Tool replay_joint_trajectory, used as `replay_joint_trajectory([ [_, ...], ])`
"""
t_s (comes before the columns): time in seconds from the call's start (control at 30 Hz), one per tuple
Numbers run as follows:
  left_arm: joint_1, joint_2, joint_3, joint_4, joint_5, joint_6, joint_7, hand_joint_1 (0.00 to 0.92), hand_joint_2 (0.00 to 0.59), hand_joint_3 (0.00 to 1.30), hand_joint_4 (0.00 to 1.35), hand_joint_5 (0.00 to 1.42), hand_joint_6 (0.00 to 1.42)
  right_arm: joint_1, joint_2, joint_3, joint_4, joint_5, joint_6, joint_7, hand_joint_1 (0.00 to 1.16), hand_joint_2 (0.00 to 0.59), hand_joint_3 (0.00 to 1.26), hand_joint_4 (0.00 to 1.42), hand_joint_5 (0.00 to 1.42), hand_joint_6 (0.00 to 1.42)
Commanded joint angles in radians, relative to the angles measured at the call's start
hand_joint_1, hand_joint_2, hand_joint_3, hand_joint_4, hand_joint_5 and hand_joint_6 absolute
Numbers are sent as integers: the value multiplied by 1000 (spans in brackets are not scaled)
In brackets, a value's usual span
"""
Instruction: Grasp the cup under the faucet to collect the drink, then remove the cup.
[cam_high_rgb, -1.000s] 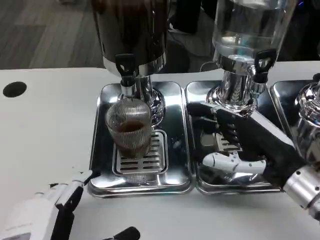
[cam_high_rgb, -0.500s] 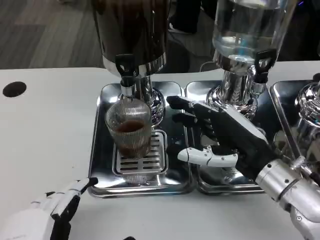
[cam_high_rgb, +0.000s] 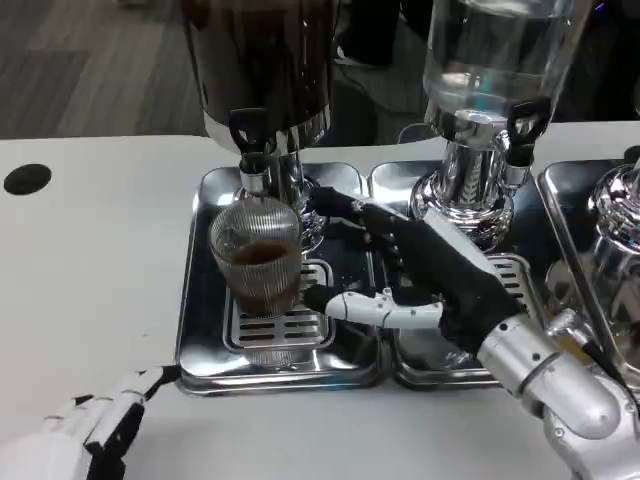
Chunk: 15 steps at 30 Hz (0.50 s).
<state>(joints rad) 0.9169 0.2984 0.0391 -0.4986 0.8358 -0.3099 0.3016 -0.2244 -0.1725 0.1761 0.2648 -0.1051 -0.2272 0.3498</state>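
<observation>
The white table (cam_high_rgb: 90, 260) carries three steel drip trays side by side, each under a drink dispenser. The left tray (cam_high_rgb: 205, 340) sits below the dark dispenser (cam_high_rgb: 262, 70), whose black faucet (cam_high_rgb: 250, 135) points straight down. The middle tray (cam_high_rgb: 440, 365) sits below the clear dispenser (cam_high_rgb: 495, 60); a third dispenser (cam_high_rgb: 615, 230) stands at the far right edge.

The cup (cam_high_rgb: 258, 255), a ribbed clear glass, stands upright on the slotted grate (cam_high_rgb: 280, 320) of the left tray, directly beneath the faucet. It holds brown liquid to roughly mid-height. Its long axis is vertical.

The right hand (cam_high_rgb: 415, 275) reaches across from the middle tray, fingers spread and holding nothing. Its upper fingers pass behind and to the right of the cup; its thumb lies low, pointing at the cup's base. The cup lies just to this hand's left, at the mouth of the open grasp; whether any fingertip touches the glass cannot be determined.

The left hand (cam_high_rgb: 95, 435) hovers low at the table's near edge, well apart from the cup, fingers loose and holding nothing.

Assessment: the right hand is the nearer one, and a short leftward move followed by closing around the upright glass would secure it.
</observation>
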Motion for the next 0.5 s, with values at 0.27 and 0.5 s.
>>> replay_joint_trajectory([
  [0.27,31,-12,37,-4,-8,-33,14,0,26,246,200,254,198,-77,35,15,94,-12,-30,-20,723,119,149,99,145,121],
  [0.5,33,-12,47,4,-17,-38,5,0,26,246,199,254,198,-106,48,19,134,-16,-43,-22,723,119,146,97,144,121],
])
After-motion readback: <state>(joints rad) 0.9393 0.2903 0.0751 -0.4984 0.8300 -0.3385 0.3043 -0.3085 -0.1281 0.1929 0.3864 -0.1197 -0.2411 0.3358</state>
